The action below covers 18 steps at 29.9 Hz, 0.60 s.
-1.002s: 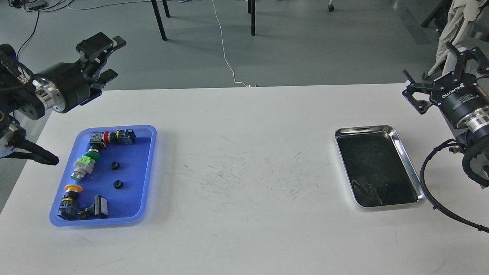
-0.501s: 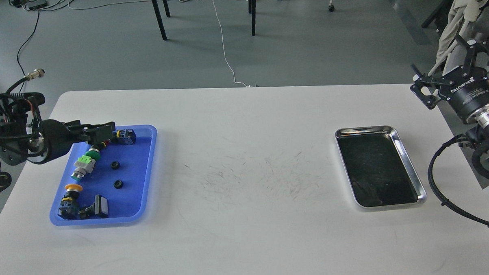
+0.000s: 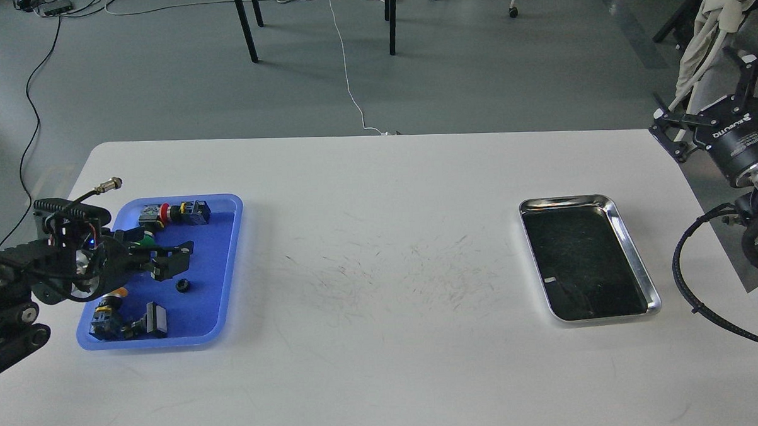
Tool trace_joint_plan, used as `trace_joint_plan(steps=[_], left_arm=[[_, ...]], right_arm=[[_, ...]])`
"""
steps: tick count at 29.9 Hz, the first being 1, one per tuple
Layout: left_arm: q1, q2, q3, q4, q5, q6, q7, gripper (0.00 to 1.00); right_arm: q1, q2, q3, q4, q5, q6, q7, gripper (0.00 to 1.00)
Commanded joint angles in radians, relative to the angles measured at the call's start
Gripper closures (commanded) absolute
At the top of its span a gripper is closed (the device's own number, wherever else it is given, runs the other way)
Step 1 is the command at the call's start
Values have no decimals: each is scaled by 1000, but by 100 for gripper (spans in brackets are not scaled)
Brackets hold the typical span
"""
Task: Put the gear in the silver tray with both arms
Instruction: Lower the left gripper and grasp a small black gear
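A blue tray (image 3: 229,268), a shiny silver tray (image 3: 632,254) with dark bottom, on a white table (image 3: 384,364).

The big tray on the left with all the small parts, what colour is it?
Blue; the head view shows it plainly.

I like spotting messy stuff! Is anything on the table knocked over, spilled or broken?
Nothing stands out. The parts lie loosely inside the blue tray, none spilled onto the table. The silver tray sits flat with nothing in it. The only marks are faint dark scuffs on the tabletop between the trays, which look like ordinary wear.
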Motion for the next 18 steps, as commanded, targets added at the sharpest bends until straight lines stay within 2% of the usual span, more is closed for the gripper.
trace_joint_plan(steps=[1, 5, 12, 18], left_arm=[[5, -46, 1, 66, 11, 12, -24, 5], [5, -96, 1, 134, 43, 39, -52, 5], [6, -145, 1, 214, 43, 48, -75, 9], [6, -155, 1, 243, 45, 48, -82, 16]], right_arm=[[1, 0, 2, 1, 0, -1, 0, 2], [1, -2, 3, 1, 0, -1, 3, 2], [3, -2, 11, 1, 0, -1, 5, 2], [11, -2, 11, 1, 0, -3, 5, 2]])
